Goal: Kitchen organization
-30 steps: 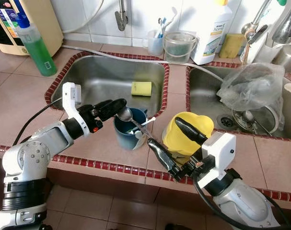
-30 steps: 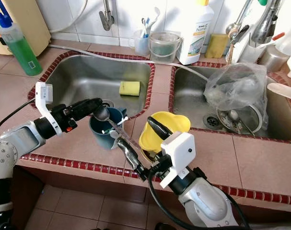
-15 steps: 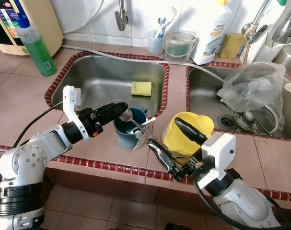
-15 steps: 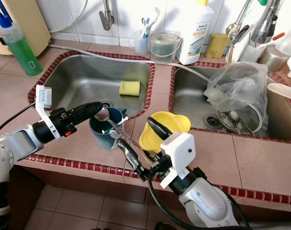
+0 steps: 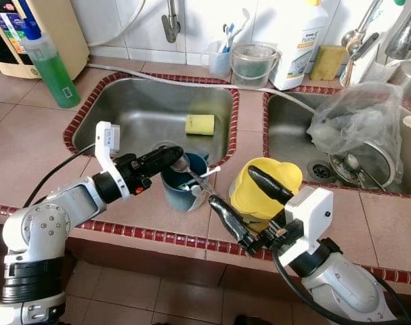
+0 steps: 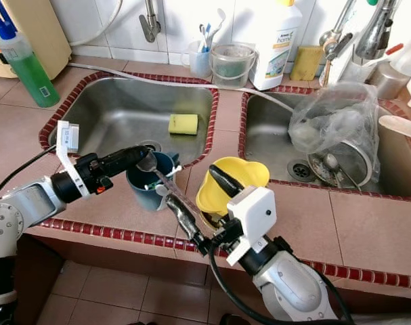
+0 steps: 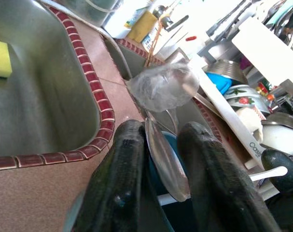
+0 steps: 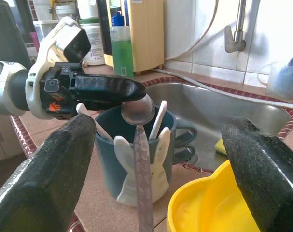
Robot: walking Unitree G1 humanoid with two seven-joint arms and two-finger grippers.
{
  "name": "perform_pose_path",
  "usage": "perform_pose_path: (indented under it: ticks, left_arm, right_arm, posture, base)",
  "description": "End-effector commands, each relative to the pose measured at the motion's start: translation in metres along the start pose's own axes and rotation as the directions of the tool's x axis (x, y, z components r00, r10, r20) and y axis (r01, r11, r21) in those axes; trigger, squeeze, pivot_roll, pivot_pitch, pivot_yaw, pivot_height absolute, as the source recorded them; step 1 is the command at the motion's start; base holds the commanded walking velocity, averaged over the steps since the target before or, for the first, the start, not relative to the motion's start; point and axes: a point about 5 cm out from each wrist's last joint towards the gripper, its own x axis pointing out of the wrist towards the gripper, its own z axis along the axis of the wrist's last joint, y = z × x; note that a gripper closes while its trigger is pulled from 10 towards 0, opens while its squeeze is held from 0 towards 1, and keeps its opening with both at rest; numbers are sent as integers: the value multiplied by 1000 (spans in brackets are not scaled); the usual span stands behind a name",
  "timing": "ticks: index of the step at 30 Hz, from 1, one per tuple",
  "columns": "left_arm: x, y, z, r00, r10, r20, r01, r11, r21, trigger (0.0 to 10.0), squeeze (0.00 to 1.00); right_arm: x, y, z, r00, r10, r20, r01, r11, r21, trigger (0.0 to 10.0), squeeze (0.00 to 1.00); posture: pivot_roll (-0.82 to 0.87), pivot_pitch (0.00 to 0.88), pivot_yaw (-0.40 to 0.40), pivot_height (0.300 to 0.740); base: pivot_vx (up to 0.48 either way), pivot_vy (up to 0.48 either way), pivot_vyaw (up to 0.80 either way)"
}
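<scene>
Two grippers meet at the lower centre of the frame, over the tiled counter (image 5: 29,145) in front of the left sink (image 5: 141,112). The left gripper (image 5: 170,158) pinches the bowl of a metal spoon (image 5: 191,175) between its narrowly set fingers (image 7: 119,183), directly above a dark blue mug (image 5: 183,184). The mug stands on the counter edge beside the sink and holds white utensils. The spoon handle slopes down toward the right gripper (image 5: 249,200), whose fingers are spread wide; one finger (image 5: 269,184) lies across a yellow bowl (image 5: 263,191) right of the mug. A yellow sponge (image 5: 200,124) rests in the left sink.
</scene>
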Motion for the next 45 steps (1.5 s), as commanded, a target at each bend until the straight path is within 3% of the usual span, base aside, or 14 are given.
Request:
perform_pose_path:
  ticks: [1,29,30,34,45]
  left_arm:
    - [2,-4,2,1000,-23,-1,23,1000,11,0,0]
    - [0,-2,-3,1000,-13,-14,13,1000,-10,0,0]
    - [0,-1,-7,999,-2,-36,1,1000,-21,10000,0]
    - [-1,1,-18,995,5,-97,-14,995,-94,10000,0]
    - [2,-1,-9,999,-1,-50,-7,986,-168,10000,0]
  right_arm:
    - [-1,4,4,1000,7,9,-7,1000,-8,10000,0]
    - [-3,6,3,1000,-2,7,2,1000,0,10000,0]
    - [-3,7,3,1000,0,6,0,1000,3,10000,0]
    - [-3,8,3,1000,5,3,-5,1000,6,10000,0]
    - [-3,9,2,1000,6,3,-6,1000,10,10000,0]
  posture:
    - [-131,160,54,740]
    - [-128,172,59,740]
    - [-127,171,57,740]
    - [-127,172,58,740]
    - [-125,170,62,740]
  base:
    - [0,0,0]
    - [0,0,0]
    - [0,0,0]
    - [0,0,0]
    - [0,0,0]
